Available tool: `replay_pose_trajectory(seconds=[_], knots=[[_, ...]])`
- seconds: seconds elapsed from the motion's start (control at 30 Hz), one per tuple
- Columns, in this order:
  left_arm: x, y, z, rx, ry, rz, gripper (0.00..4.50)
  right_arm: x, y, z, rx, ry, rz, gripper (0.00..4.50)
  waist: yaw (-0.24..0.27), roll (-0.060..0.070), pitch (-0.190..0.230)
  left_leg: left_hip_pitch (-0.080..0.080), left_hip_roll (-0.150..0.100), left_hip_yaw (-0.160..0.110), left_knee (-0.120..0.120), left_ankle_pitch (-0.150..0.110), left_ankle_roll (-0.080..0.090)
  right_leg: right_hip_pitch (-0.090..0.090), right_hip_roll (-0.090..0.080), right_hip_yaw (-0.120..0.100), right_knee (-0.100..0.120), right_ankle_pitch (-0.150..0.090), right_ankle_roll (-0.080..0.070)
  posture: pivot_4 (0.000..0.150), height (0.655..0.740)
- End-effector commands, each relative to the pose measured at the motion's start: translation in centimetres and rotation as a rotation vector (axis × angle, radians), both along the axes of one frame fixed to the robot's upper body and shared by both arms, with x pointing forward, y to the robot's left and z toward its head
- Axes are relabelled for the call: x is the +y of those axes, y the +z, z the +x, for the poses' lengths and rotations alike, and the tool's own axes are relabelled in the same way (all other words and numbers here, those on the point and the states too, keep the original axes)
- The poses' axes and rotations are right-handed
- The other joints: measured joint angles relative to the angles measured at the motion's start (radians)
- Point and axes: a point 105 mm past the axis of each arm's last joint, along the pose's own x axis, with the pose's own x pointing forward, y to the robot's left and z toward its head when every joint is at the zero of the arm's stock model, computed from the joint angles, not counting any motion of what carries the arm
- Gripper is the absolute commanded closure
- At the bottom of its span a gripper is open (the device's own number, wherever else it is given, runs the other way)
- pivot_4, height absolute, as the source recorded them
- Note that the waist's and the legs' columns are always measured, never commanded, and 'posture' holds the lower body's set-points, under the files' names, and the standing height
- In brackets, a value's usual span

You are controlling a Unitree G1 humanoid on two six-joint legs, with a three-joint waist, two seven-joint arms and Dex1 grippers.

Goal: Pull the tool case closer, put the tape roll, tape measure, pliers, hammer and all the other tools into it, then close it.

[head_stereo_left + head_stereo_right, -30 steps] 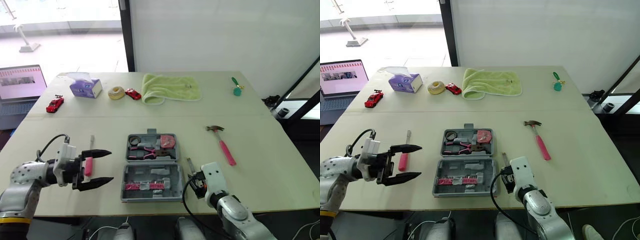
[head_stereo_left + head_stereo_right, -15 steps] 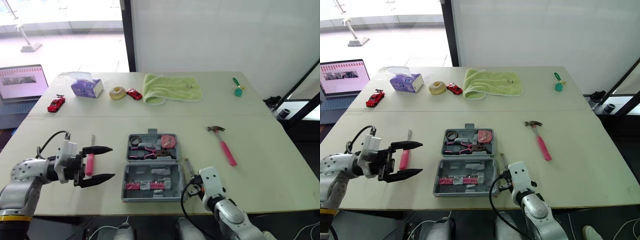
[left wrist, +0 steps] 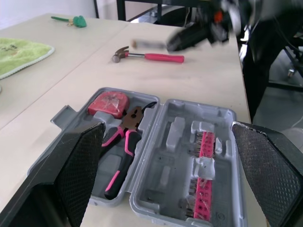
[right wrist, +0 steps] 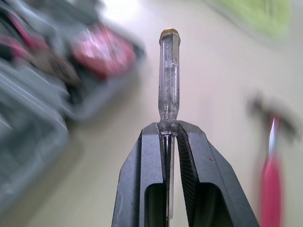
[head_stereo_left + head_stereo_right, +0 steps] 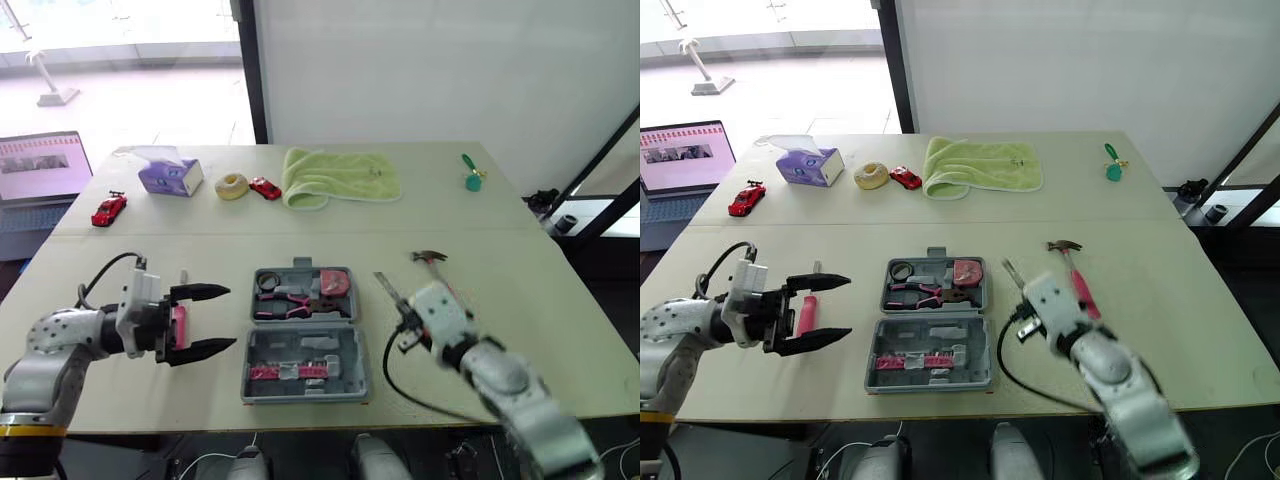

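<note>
Right now my right claw (image 4: 168, 130) is pinched tight on the clear-handled screwdriver (image 4: 169, 75), just right of the open tool case (image 5: 303, 325) at lower centre. Over at lower left, my left claw (image 5: 228, 317) gapes wide, empty.

Pale table (image 5: 1170, 290), white wall (image 5: 1060, 60), bright window (image 5: 770, 70)

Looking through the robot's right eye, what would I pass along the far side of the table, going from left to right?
red toy car → tissue box → tape roll → second red toy car → green towel → small green object
</note>
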Motion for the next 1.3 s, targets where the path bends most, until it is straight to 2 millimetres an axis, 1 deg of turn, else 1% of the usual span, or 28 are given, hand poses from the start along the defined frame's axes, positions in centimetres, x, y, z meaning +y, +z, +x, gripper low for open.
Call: replay_pose_trajectory(seconds=[0.03,0.07,0.13,0.17,0.27,0.37,0.47,0.57,0.7,0.83,0.93,1.1,1.3], knots=[[0.2,0.2,-0.3,-0.005,-0.023,0.021,0.00,2.9,0.5,-1.8,0.122,0.202,-0.037,4.44,0.002,0.000,0.000,0.000,0.000,0.000,0.000,0.000,0.000,0.000,0.000,0.000,0.000,0.000,0.000,0.150,0.7400],[0.2,0.0,-0.3,-0.002,-0.026,0.027,0.00,3.3,0.9,-1.9,0.132,0.228,-0.053,4.44,0.003,0.000,0.000,0.000,0.000,-0.001,0.000,0.000,0.000,0.000,0.000,-0.001,0.000,0.000,0.000,0.150,0.7400],[0.5,-0.5,-0.4,0.021,-0.043,0.048,0.00,5.7,0.7,-2.5,0.230,0.422,-0.225,4.44,0.000,0.003,0.003,-0.002,0.000,0.000,0.001,0.000,0.001,0.000,-0.001,-0.001,0.000,0.000,0.000,0.150,0.7400],[0.5,-0.7,-0.4,0.027,-0.049,0.056,0.00,6.2,0.5,-2.5,0.271,0.468,-0.292,4.44,-0.002,0.004,0.004,-0.002,-0.001,0.002,0.001,0.000,0.001,-0.001,-0.003,0.000,-0.001,0.000,0.000,0.150,0.7400],[0.3,-0.6,-0.1,0.019,-0.059,0.062,0.00,8.2,0.2,-1.2,0.338,0.519,-0.398,4.44,-0.003,0.004,0.003,-0.001,-0.001,0.002,0.002,0.000,0.001,-0.001,-0.002,0.000,0.000,-0.001,-0.003,0.150,0.7400],[0.2,-0.7,0.0,0.011,-0.071,0.078,0.00,8.7,-0.5,-0.9,0.360,0.567,-0.502,4.44,0.003,0.004,0.003,-0.002,0.000,0.001,0.001,0.000,0.001,-0.002,-0.001,-0.001,0.001,0.000,0.000,0.150,0.7400],[0.6,-1.1,-0.2,0.006,-0.065,0.090,0.00,10.5,-1.3,0.7,0.369,0.562,-0.545,4.44,-0.003,0.004,0.003,-0.006,-0.001,0.001,0.002,0.000,0.001,-0.005,-0.003,-0.001,0.000,0.000,0.001,0.150,0.7400],[1.0,-1.3,-0.5,0.002,-0.064,0.101,0.00,11.4,-1.9,1.0,0.379,0.575,-0.571,4.44,-0.005,0.004,0.003,-0.010,-0.001,0.001,0.002,0.000,0.001,-0.011,-0.002,-0.001,0.003,0.001,0.001,0.150,0.7400],[1.3,-1.3,-1.0,0.000,-0.061,0.105,0.00,12.8,-2.3,1.6,0.368,0.584,-0.554,4.44,-0.004,0.004,0.003,-0.015,-0.001,0.000,0.003,0.000,0.000,-0.016,-0.002,-0.002,0.005,0.001,0.000,0.150,0.7400],[1.7,-1.3,-1.1,0.002,-0.043,0.106,0.00,13.4,-2.8,1.4,0.373,0.610,-0.556,4.44,-0.002,0.004,0.003,-0.016,-0.001,0.000,0.004,0.001,-0.001,-0.017,-0.002,-0.002,0.005,0.002,0.000,0.150,0.7400],[1.9,-1.3,-1.2,0.001,-0.035,0.105,0.00,13.7,-3.6,1.4,0.381,0.617,-0.562,4.44,-0.003,0.004,0.003,-0.016,-0.001,-0.001,0.004,0.001,-0.001,-0.017,-0.002,-0.002,0.006,0.002,0.000,0.150,0.7400],[1.9,-1.3,-1.3,0.002,-0.032,0.105,0.00,13.4,-4.8,1.6,0.389,0.611,-0.587,4.44,-0.003,0.004,0.003,-0.016,-0.001,0.000,0.004,0.001,-0.001,-0.017,-0.002,-0.002,0.006,0.002,0.000,0.150,0.7400],[2.0,-1.2,-1.5,0.003,-0.031,0.104,0.00,13.5,-5.4,1.8,0.380,0.614,-0.597,4.44,-0.005,0.004,0.003,-0.016,-0.001,-0.001,0.004,0.001,-0.001,-0.018,-0.001,-0.002,0.007,0.002,0.000,0.150,0.7400]])
